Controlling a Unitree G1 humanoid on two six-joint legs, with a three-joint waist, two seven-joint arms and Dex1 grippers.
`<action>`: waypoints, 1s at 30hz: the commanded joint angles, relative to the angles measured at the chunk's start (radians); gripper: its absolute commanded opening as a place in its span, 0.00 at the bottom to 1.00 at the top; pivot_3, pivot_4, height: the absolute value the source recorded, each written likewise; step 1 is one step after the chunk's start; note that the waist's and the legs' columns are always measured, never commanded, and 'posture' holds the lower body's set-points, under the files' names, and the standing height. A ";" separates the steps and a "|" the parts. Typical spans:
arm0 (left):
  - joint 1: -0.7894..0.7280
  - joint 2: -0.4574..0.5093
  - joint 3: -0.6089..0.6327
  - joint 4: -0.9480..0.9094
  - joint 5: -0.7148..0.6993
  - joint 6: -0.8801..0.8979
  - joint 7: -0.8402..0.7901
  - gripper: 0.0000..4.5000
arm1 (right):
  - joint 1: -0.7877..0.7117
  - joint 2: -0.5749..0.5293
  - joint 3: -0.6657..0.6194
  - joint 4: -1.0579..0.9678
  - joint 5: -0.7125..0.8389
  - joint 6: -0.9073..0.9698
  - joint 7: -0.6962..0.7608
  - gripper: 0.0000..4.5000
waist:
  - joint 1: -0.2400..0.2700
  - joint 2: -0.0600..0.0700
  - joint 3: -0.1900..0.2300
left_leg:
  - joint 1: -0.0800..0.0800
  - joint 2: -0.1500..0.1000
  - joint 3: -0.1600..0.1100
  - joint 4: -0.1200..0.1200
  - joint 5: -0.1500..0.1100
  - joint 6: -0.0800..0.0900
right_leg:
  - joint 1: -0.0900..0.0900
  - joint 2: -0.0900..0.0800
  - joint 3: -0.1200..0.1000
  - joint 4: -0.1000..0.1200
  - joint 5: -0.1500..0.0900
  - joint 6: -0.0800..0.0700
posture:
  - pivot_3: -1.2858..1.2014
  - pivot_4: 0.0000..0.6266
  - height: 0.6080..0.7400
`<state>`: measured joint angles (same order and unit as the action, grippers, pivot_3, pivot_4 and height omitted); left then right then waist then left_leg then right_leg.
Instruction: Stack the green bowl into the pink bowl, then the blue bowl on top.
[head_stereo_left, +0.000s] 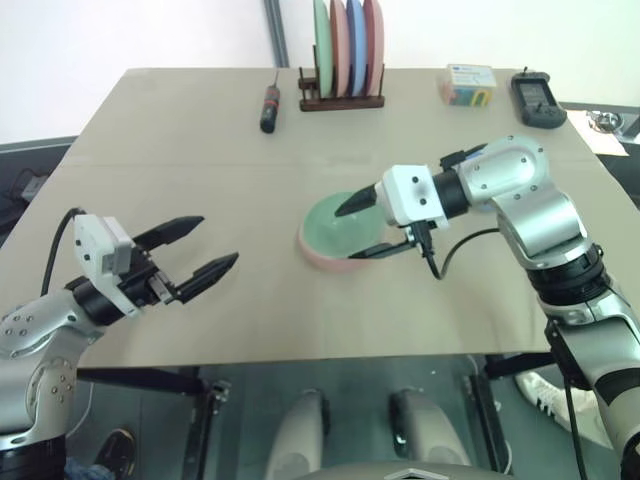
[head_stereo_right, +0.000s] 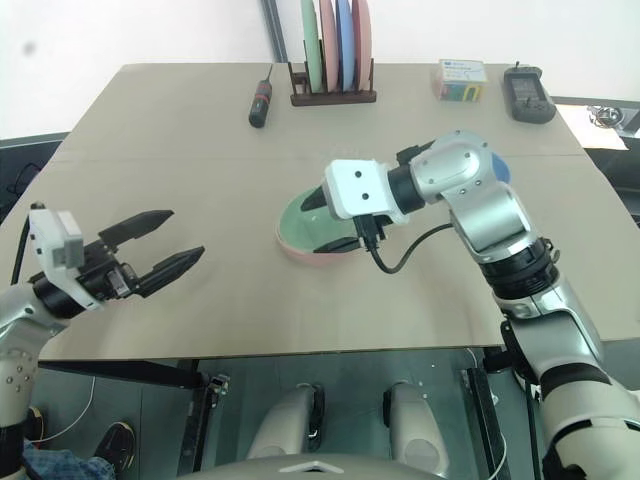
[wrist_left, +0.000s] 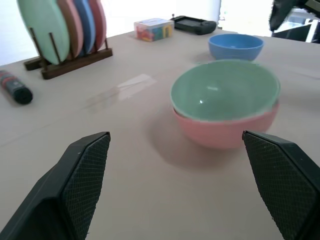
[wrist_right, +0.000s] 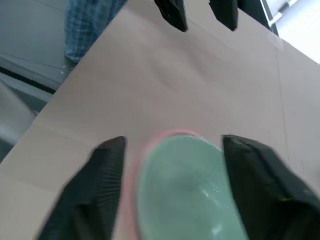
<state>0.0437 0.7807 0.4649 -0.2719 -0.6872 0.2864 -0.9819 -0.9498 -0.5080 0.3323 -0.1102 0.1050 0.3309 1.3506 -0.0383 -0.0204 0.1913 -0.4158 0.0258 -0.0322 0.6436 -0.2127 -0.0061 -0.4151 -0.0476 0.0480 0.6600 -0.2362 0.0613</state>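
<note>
The green bowl (wrist_left: 220, 92) sits nested inside the pink bowl (wrist_left: 225, 132) at the middle of the table. The blue bowl (wrist_left: 235, 46) stands alone on the table well to their right and a little behind, mostly hidden by my right arm in the head views. My right gripper (head_stereo_left: 346, 235) hovers over the nested bowls, pointing left and slightly down. It is open, one finger on each side of the green bowl's rim, holding nothing. My left gripper (head_stereo_left: 205, 245) is open and empty near the table's front left, pointing toward the bowls from a distance.
A wooden rack with several upright plates (head_stereo_left: 345, 50) stands at the table's back edge. A dark screwdriver (head_stereo_left: 270, 105) lies to its left. A small box of coloured items (head_stereo_left: 468, 84) and a black device (head_stereo_left: 538, 100) sit at the back right.
</note>
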 joint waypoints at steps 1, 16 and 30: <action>-0.042 0.014 -0.012 0.016 0.005 -0.016 -0.030 1.00 | -0.001 -0.043 -0.067 -0.037 0.018 0.065 -0.056 0.72 | 0.000 0.000 0.000 | 0.000 0.000 0.000 0.000 0.000 0.000 | 0.000 0.000 0.000 0.000 0.000 0.000 | 0.52 0.24 1.00; -0.297 -0.030 -0.184 0.100 0.009 -0.015 -0.109 1.00 | 0.056 -0.184 -0.147 0.360 -0.161 0.153 -0.416 0.72 | -0.006 0.000 0.000 | -0.001 -0.001 0.001 -0.001 0.000 0.000 | -0.001 0.000 0.002 -0.001 0.002 0.004 | 0.52 0.24 1.00; -0.398 -0.053 -0.228 0.143 0.007 -0.015 -0.154 1.00 | -0.009 -0.127 -0.132 0.806 -0.219 -0.023 -0.527 0.61 | -0.006 0.000 0.000 | -0.001 -0.001 0.002 -0.002 0.000 0.000 | -0.001 0.000 0.003 -0.001 0.002 0.004 | 0.52 0.24 1.00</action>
<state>-0.3389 0.7288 0.2256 -0.1216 -0.6789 0.2862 -1.1305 -0.9223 -0.6305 0.2123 0.6882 -0.1064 0.3492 0.8314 -0.0443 -0.0205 0.1916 -0.4166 0.0245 -0.0303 0.6419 -0.2126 -0.0059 -0.4160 -0.0475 0.0512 0.6590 -0.2339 0.0653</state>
